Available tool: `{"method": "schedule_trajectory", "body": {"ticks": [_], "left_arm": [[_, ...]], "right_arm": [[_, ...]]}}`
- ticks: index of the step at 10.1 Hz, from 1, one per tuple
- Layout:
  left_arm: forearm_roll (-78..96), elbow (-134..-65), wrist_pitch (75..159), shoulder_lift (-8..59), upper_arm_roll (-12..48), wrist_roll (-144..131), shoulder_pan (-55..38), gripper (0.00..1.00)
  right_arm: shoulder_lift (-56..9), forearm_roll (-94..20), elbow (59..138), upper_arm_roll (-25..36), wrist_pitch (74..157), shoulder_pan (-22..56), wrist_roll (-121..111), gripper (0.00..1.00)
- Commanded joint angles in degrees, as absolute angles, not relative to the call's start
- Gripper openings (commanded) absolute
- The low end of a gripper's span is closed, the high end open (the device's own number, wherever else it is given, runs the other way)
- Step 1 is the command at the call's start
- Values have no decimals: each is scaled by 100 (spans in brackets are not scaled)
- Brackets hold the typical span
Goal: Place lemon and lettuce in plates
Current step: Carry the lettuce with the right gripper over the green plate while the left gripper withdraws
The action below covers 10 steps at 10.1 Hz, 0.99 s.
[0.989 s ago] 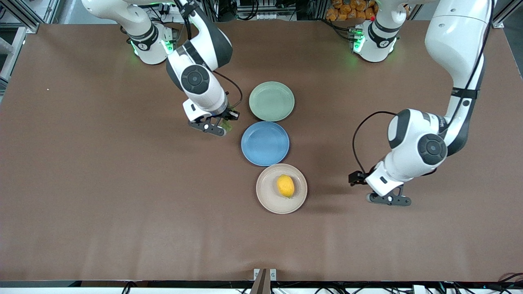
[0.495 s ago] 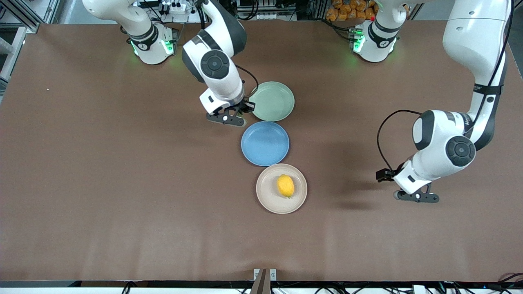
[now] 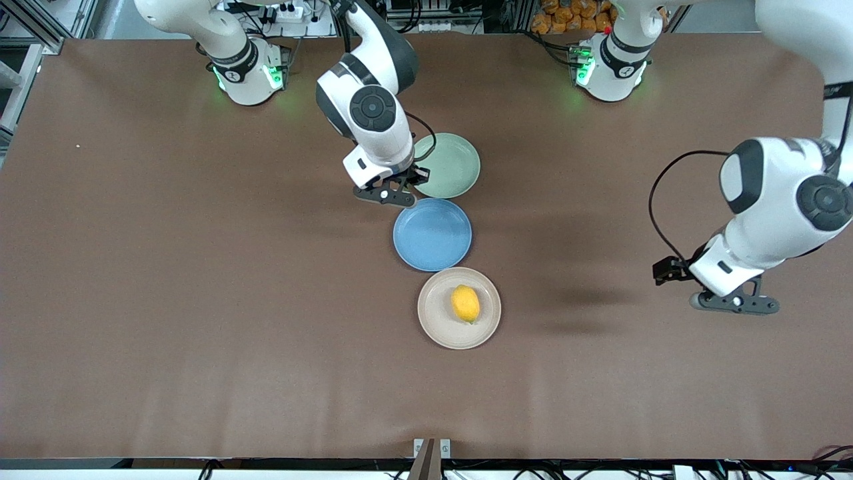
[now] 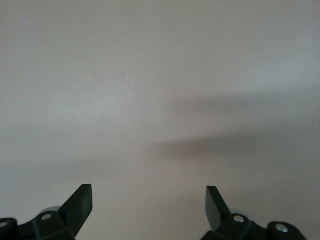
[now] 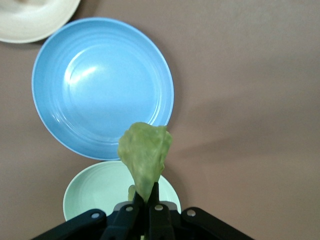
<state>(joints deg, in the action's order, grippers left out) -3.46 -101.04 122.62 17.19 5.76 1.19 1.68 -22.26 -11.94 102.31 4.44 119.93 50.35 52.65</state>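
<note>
Right gripper (image 3: 390,195) — pinching lettuce (image 5: 145,157) — now reaching green plate (image 3: 448,164), left gripper (image 3: 733,305) spread, withdrawn outward

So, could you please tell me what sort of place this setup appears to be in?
Most likely a robotics lab: two arms bolted to a brown table, aluminium framing and cabling along its edge, and toy food, a lemon on a beige plate, lettuce in the right pincer.

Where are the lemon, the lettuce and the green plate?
lemon (image 3: 465,303), front view, middle of the fruit.
lettuce (image 5: 145,152), right wrist view, middle of the leaf.
green plate (image 3: 453,163), front view, bare inner floor.
</note>
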Motion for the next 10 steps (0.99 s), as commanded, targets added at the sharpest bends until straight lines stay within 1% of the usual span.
{"method": "schedule_trajectory", "body": {"ticks": [1,2,3,5,6,7,8,9,10], "left_arm": [[-300,-10266,11989,1118,580,9,272,100],[-134,-10187,11814,994,580,-26,272,100],[-1,-9952,11525,941,580,-35,264,100],[88,-9433,10709,905,580,-26,229,100],[88,-9222,10348,862,580,-35,202,100],[62,-9063,9962,827,580,-26,193,100],[70,-8870,9645,800,589,-26,176,100],[79,-8720,9389,782,606,-26,150,100],[70,-8640,9265,730,633,-26,141,100]], "right_arm": [[-2460,-1116,10072,475,11971,5352,5694,0],[-2600,-1116,10003,483,11979,5535,5939,0],[-2854,-1125,9776,483,11971,5668,6298,0],[-3250,-1116,9406,483,11971,5923,6809,0],[-3287,-1116,9387,483,11971,5967,6881,11],[-3287,-1116,9395,483,11971,5968,6978,40],[-3287,-1116,9404,483,11971,5968,7031,94],[-3287,-1090,9404,483,11962,5968,7031,100],[-3287,-1090,9396,483,11953,5950,7031,100]]}}
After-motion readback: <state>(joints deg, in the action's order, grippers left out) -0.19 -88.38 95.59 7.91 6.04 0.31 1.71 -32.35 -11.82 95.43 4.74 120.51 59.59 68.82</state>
